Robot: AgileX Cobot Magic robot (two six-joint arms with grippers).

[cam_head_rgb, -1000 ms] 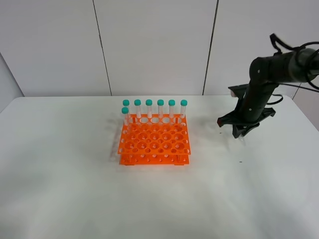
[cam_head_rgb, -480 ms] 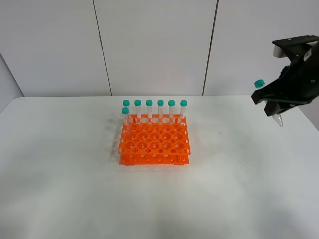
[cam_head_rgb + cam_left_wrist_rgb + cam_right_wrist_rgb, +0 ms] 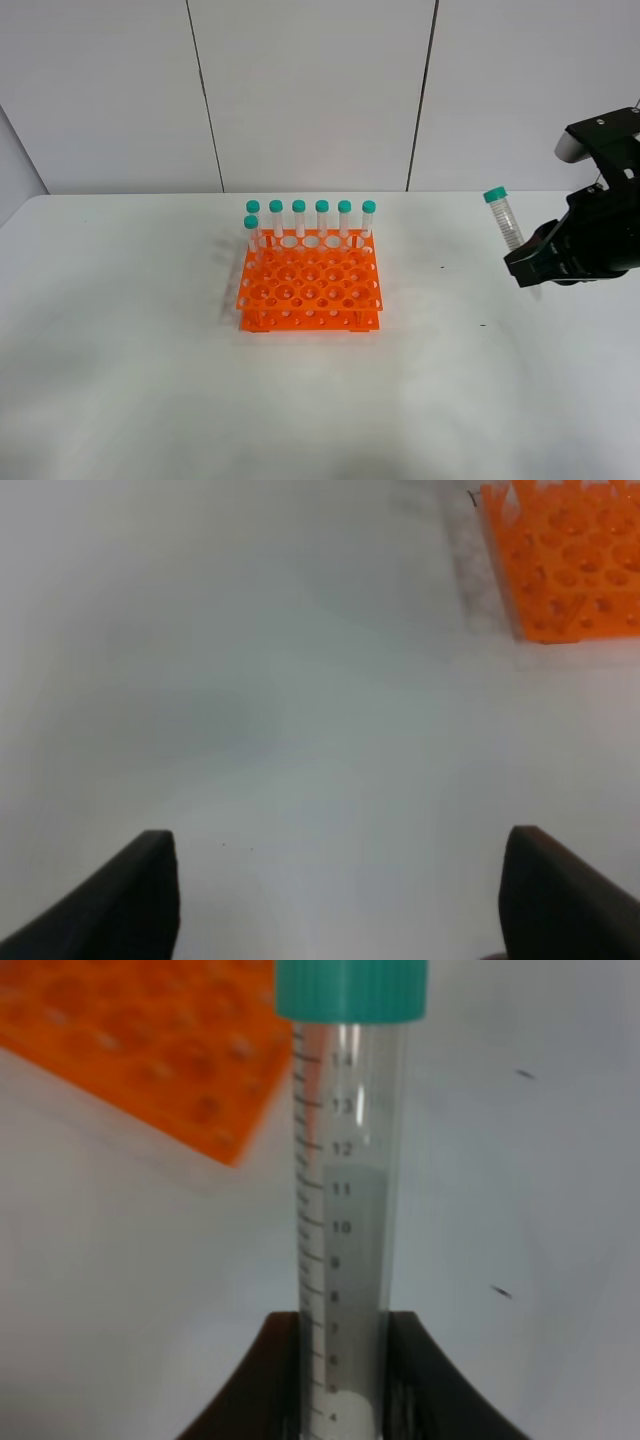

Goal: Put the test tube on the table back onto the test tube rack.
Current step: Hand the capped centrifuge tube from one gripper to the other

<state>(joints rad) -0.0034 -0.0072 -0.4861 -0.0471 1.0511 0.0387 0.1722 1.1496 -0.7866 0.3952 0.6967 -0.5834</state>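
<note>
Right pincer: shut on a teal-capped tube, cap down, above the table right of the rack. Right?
Cap is up, not down: in the exterior high view the tube sticks up from the right pincer, cap on top. Rest holds.

The right arm (image 3: 605, 245) was black and blocky. The right pincer (image 3: 345, 1325) had dark, outward-curving fingers (image 3: 262, 1385); the left pincer (image 3: 338, 835) had matte black wedge-shaped ones.

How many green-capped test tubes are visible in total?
8 tubes: six in the rack's back row, one in front at its left, one tube in the right tool.
</note>
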